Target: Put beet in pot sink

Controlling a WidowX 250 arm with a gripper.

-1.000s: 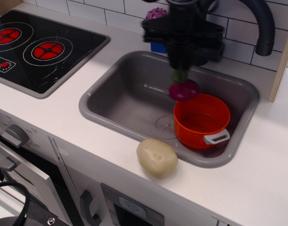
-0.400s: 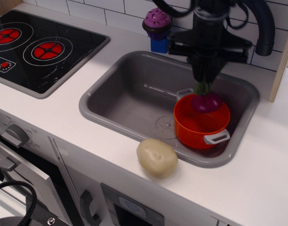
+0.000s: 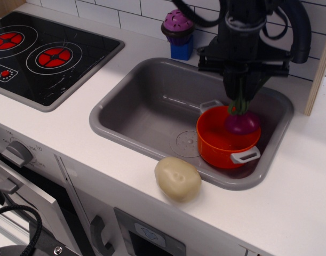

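Observation:
The beet [image 3: 242, 122], a dark magenta bulb with green leaves, hangs from my gripper [image 3: 241, 102] by its leaves. Its bulb is inside the far right part of the orange-red pot [image 3: 225, 145], partly below the rim. The pot has grey handles and stands in the right part of the grey sink [image 3: 152, 106], next to the round drain mark [image 3: 185, 142]. My black gripper is shut on the beet's leaves directly above the pot.
A pale beige potato [image 3: 177, 178] lies on the white counter in front of the sink. A purple-topped item on a blue base [image 3: 179, 33] stands behind the sink. A black stove [image 3: 40, 53] is at the left. A dark faucet [image 3: 299, 26] arches at the back right.
My gripper carried the beet rightward from over the sink's middle to above the pot, then lowered it so the bulb sits inside the pot's rim.

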